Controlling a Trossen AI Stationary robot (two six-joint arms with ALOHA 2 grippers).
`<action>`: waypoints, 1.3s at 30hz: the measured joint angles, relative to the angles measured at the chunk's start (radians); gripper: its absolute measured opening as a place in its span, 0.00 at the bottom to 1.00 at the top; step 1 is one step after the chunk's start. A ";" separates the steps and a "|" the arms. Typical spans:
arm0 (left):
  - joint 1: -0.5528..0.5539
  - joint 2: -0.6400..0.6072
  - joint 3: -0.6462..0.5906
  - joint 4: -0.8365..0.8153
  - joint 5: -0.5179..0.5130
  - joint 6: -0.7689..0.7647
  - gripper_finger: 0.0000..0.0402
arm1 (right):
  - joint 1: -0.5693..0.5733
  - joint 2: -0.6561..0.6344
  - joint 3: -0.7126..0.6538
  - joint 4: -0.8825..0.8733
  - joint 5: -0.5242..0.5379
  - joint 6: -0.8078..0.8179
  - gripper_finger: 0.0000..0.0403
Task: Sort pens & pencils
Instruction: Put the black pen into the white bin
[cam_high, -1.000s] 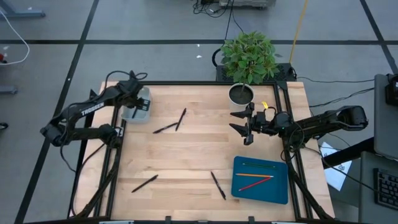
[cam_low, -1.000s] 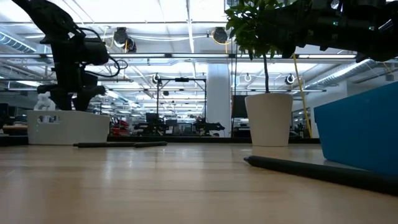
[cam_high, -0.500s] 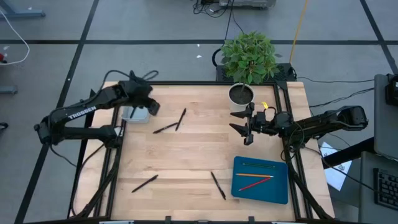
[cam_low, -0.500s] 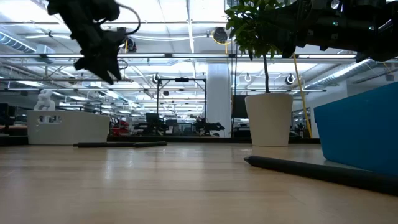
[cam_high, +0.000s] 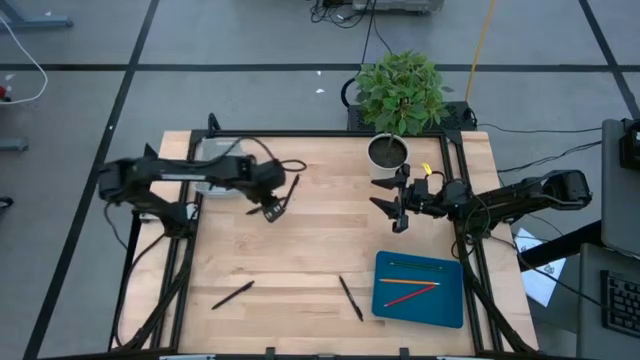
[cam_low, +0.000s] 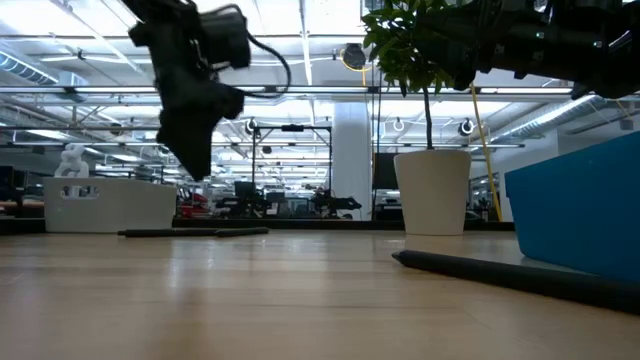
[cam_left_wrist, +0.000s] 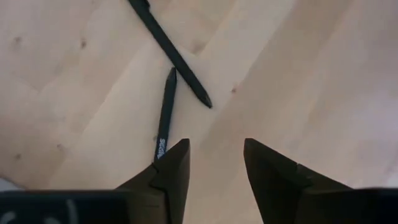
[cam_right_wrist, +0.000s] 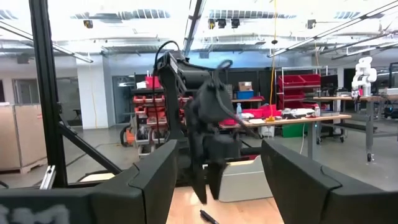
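Hovering with fingers spread above two slim black pens (cam_high: 279, 199) near the table's (cam_high: 310, 250) far left, the left gripper (cam_high: 270, 208) holds nothing. Two more pens lie toward the near edge; thin pencils (cam_high: 411, 283) rest in a blue tray (cam_high: 448, 311) at the near right corner. The right gripper (cam_high: 390, 198), spread and empty, hangs beside a white pot (cam_high: 387, 155) with a leafy plant.

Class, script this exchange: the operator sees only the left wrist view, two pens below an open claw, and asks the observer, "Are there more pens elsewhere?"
Observer: Yes, two more pens lie near the table edge farthest from the plant.
Operator: Where are the pencils?
Observer: Three pencils lie in a blue tray on the right arm's side.
Operator: And that arm?
Observer: The right claw hangs open beside the plant's pot.
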 joint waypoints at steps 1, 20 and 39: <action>0.002 0.031 0.011 0.002 -0.013 0.010 0.38 | 0.000 0.000 0.000 -0.002 0.000 0.000 0.54; 0.044 0.291 0.084 -0.043 -0.145 0.144 0.38 | 0.000 0.000 0.000 -0.021 0.000 0.000 0.54; 0.079 0.291 0.005 0.017 -0.068 0.157 0.38 | 0.000 0.000 0.000 -0.022 -0.001 0.003 0.54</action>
